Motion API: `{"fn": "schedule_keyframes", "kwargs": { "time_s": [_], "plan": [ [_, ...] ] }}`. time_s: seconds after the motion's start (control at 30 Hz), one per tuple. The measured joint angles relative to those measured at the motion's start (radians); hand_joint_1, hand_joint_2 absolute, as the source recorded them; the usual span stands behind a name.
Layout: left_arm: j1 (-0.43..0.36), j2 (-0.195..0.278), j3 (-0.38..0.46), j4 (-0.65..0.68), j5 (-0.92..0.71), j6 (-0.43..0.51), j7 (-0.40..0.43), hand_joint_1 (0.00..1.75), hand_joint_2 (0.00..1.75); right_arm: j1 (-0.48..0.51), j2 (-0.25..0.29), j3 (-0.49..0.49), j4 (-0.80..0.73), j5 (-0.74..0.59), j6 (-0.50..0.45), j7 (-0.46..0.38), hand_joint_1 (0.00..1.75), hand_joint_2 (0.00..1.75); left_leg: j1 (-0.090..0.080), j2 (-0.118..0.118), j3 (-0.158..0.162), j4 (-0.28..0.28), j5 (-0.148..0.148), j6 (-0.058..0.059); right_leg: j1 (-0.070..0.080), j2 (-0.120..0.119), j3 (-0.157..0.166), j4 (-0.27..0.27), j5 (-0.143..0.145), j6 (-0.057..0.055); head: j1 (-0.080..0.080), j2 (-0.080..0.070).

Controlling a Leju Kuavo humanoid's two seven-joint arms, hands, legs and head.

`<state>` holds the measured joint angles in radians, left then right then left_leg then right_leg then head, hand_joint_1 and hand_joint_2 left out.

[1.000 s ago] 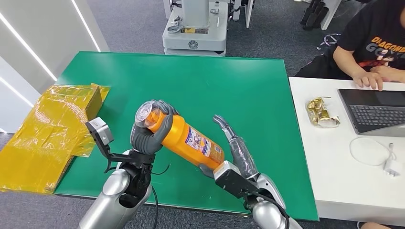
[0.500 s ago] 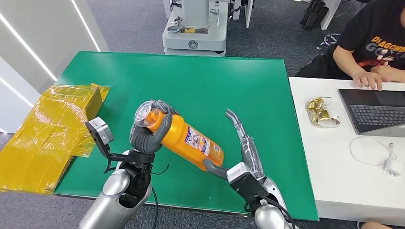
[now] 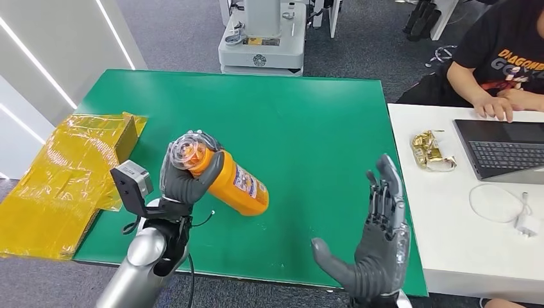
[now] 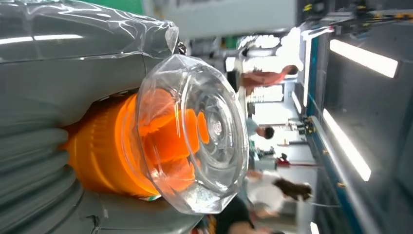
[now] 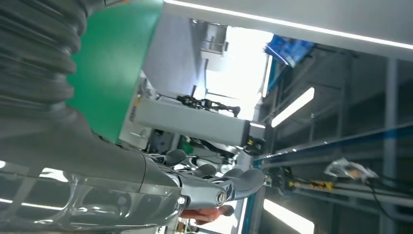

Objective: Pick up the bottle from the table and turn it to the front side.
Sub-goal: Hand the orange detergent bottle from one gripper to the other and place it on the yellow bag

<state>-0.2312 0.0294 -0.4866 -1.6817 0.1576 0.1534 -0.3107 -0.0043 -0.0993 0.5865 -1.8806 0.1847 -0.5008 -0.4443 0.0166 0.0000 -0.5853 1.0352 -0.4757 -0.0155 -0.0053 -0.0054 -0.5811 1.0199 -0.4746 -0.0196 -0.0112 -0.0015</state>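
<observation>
An orange bottle (image 3: 232,187) with a clear faceted cap (image 3: 186,150) and a printed label is held tilted above the green table (image 3: 301,122). My left hand (image 3: 183,179) grips it around the neck just below the cap. The left wrist view looks straight at the clear cap (image 4: 202,131) and the orange neck (image 4: 104,151), with my grey fingers (image 4: 58,73) wrapped around them. My right hand (image 3: 375,247) is raised near the table's front right edge, palm forward, fingers spread and empty. It is well apart from the bottle. The right wrist view shows its fingers (image 5: 214,187) stretched out.
A yellow film-wrapped box (image 3: 70,173) lies at the table's left edge. To the right stands a white desk (image 3: 449,212) with a laptop (image 3: 507,151), gold wrappers (image 3: 433,151) and a white cable (image 3: 507,205); a person (image 3: 507,58) sits there. A grey machine base (image 3: 260,45) stands behind the table.
My right hand let go of the bottle's base and swung right, turning palm forward. The left hand drew the bottle left and tipped its base toward the table.
</observation>
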Motion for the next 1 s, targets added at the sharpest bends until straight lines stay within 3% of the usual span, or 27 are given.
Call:
{"fn": "schedule_keyframes", "kwargs": {
  "time_s": [0.13, 0.3, 0.53, 0.63, 0.77, 1.0],
  "plan": [
    [0.022, 0.041, 0.073, -0.041, -0.198, 0.003, 0.031, 1.75, 1.75, 0.038, 0.002, -0.008, -0.067, -0.001, 0.030, -0.013, 0.00, 1.75, 0.000, 0.001, 0.001, 0.000, 0.000, 0.000, 0.000, 0.001, 0.000, 0.000, 0.000, 0.000, 0.000, 0.000],
    [0.052, 0.133, 0.159, -0.093, -0.459, 0.031, 0.057, 1.75, 1.75, 0.074, 0.002, -0.020, -0.099, -0.026, 0.055, -0.048, 0.00, 1.75, 0.000, 0.001, 0.001, -0.001, 0.000, 0.000, 0.000, 0.001, 0.000, 0.000, 0.000, 0.000, 0.000, 0.000],
    [0.040, 0.315, 0.247, -0.139, -0.828, 0.056, 0.120, 1.75, 1.75, 0.116, 0.002, -0.023, -0.129, -0.032, 0.063, -0.064, 0.00, 1.75, 0.001, 0.001, 0.001, -0.001, 0.000, -0.001, 0.001, 0.001, 0.000, 0.001, 0.000, -0.001, 0.000, 0.000],
    [0.021, 0.378, 0.263, -0.140, -0.866, 0.056, 0.127, 1.75, 1.75, 0.129, 0.002, -0.025, -0.141, -0.031, 0.062, -0.068, 0.00, 1.75, 0.001, 0.001, 0.001, -0.001, 0.001, -0.001, 0.001, 0.001, 0.000, 0.001, 0.000, -0.001, 0.000, 0.000],
    [0.012, 0.420, 0.264, -0.140, -0.889, 0.057, 0.135, 1.75, 1.75, 0.135, 0.002, -0.027, -0.148, -0.031, 0.062, -0.069, 0.00, 1.75, 0.001, 0.001, 0.001, -0.001, 0.001, -0.001, 0.001, 0.001, 0.000, 0.000, 0.000, -0.001, 0.000, 0.000],
    [-0.062, 0.526, 0.224, -0.126, -1.153, -0.020, 0.172, 1.75, 1.75, 0.146, 0.002, -0.030, -0.165, -0.038, 0.092, -0.069, 0.00, 1.75, 0.001, 0.001, 0.001, -0.001, 0.001, -0.001, 0.001, 0.001, 0.000, 0.000, 0.000, -0.001, 0.000, 0.000]
  ]
}}
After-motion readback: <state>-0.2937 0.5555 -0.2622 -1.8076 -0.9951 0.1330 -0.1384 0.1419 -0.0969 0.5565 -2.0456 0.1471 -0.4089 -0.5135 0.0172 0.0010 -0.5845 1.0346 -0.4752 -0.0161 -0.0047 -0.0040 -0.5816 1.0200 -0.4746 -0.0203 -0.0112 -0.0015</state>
